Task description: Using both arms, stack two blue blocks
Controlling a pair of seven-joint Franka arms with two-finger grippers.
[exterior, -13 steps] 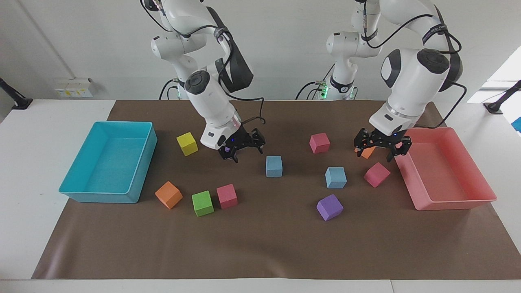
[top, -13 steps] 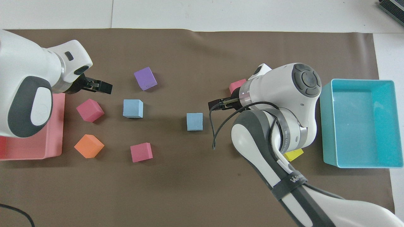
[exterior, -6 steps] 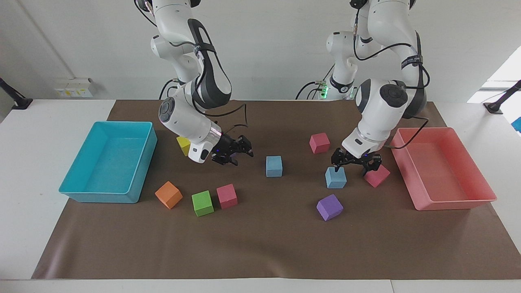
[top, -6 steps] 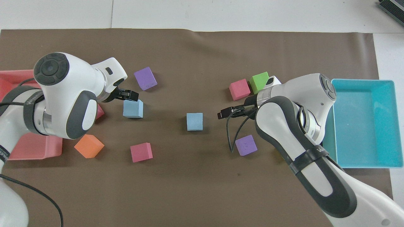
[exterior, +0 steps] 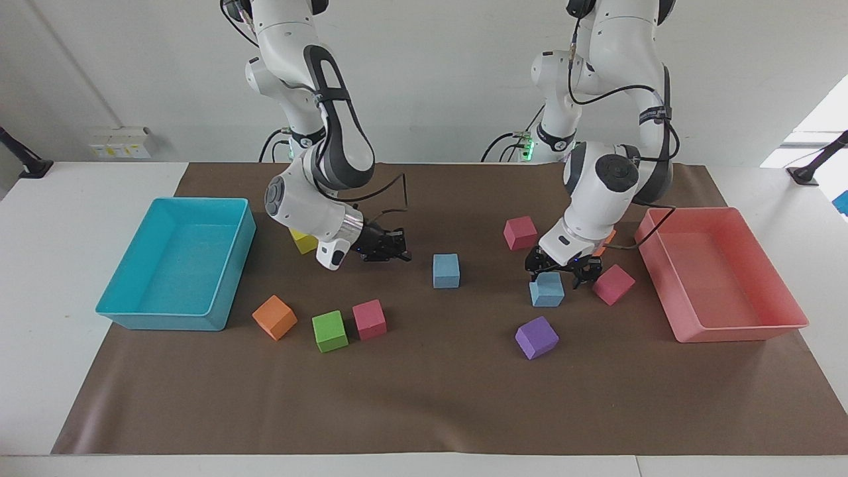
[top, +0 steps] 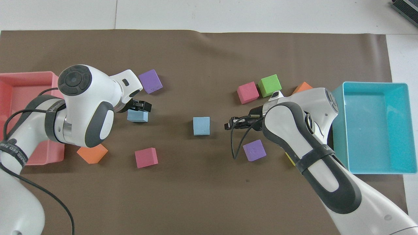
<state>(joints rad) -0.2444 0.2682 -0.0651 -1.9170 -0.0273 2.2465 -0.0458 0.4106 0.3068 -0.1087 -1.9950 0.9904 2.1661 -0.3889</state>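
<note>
Two light-blue blocks lie on the brown mat. One blue block [exterior: 546, 289] [top: 137, 116] sits toward the left arm's end. My left gripper [exterior: 560, 270] [top: 142, 106] is open, low over it, its fingers above the block's top. The other blue block [exterior: 446, 270] [top: 201, 125] lies mid-mat, untouched. My right gripper [exterior: 396, 254] [top: 228, 124] is shut on nothing. It hangs low beside that block, toward the right arm's end.
A turquoise tray [exterior: 199, 202] stands at the right arm's end and a pink tray [exterior: 735, 331] at the left arm's end. Loose cubes lie about: yellow [exterior: 305, 242], orange, orange [exterior: 274, 317], green [exterior: 329, 330], pink [exterior: 369, 318], purple [exterior: 536, 336], purple, pink [exterior: 520, 232] and pink [exterior: 613, 283].
My left gripper moved from beside the pink tray down toward the blue block at its end. My right gripper closed, and its arm swung lower.
</note>
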